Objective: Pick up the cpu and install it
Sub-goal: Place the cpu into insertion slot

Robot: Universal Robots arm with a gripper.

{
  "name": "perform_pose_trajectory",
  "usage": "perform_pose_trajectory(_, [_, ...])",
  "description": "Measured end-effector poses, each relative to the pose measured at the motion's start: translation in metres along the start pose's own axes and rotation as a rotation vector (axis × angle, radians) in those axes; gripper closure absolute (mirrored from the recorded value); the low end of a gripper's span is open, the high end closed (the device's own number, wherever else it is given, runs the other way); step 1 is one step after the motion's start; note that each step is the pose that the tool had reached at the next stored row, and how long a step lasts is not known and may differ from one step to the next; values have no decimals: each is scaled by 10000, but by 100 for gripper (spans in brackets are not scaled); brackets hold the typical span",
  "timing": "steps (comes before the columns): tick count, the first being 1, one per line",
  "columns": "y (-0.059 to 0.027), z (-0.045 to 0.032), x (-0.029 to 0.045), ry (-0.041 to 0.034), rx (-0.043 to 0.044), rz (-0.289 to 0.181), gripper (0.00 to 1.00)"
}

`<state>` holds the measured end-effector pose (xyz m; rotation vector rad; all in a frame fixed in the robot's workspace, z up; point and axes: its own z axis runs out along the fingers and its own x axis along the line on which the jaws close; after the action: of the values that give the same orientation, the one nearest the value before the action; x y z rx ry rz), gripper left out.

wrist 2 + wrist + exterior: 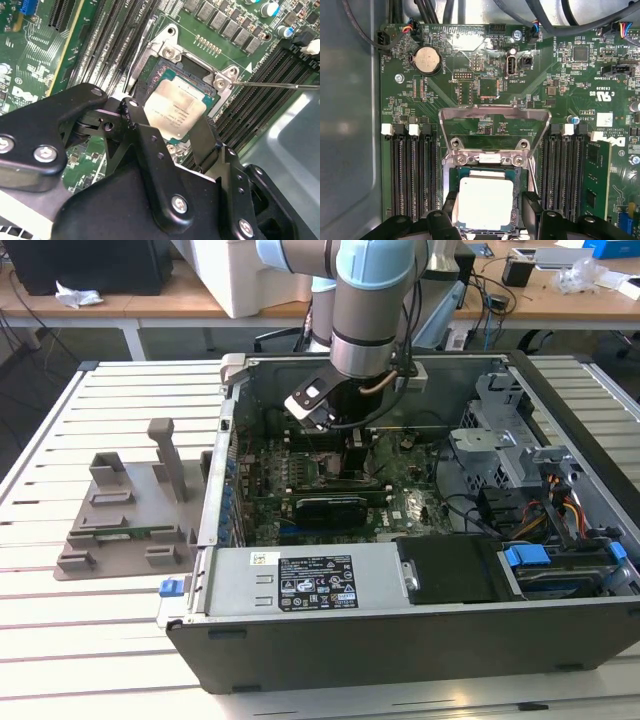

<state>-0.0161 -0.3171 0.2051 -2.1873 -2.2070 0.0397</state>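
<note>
Chip (485, 204): square over socket (454, 172), for seating.
Claw (166, 120): astride chip, grip impossible to tell.
Lid (495, 120): raised, clearing access.

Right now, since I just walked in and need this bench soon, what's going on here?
A robot arm reaches down into an open computer case on the slatted table. Its gripper sits over the processor socket on the motherboard, straddling the cpu. The socket's metal hold-down frame is swung open. The cpu lies in or just above the socket; whether it is fully seated I cannot tell.
</note>
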Motion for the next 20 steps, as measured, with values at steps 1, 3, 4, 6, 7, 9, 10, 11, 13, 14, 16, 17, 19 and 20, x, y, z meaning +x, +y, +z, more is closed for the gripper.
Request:
perform_pose_trajectory(1, [0,0,11,-2,1,0,38])
perform_pose_trajectory(3, [1,20,25,-44,0,1,38])
perform_pose_trajectory(4, [1,26,27,-64,1,3,38])
perform_pose_trajectory(6, [2,31,27,-75,3,1,38])
perform_pose_trajectory(7, [1,32,27,-75,3,2,38])
perform_pose_trajectory(9, [-2,34,23,-78,0,2,38])
perform_pose_trajectory(10, [-9,34,19,-80,1,-1,38])
perform_pose_trajectory(11, [-13,34,17,-81,1,-9,38])
perform_pose_trajectory(13, [-28,34,5,-82,1,-22,38])
perform_pose_trajectory(14, [-30,35,-3,-81,1,-28,38])
perform_pose_trajectory(16, [-31,35,-4,-81,1,-31,38])
perform_pose_trajectory(17, [-31,34,-5,-83,1,-52,38])
perform_pose_trajectory(19, [-31,33,-5,-83,1,-74,38])
perform_pose_trajectory(20, [-31,33,-5,-81,-1,-75,38])
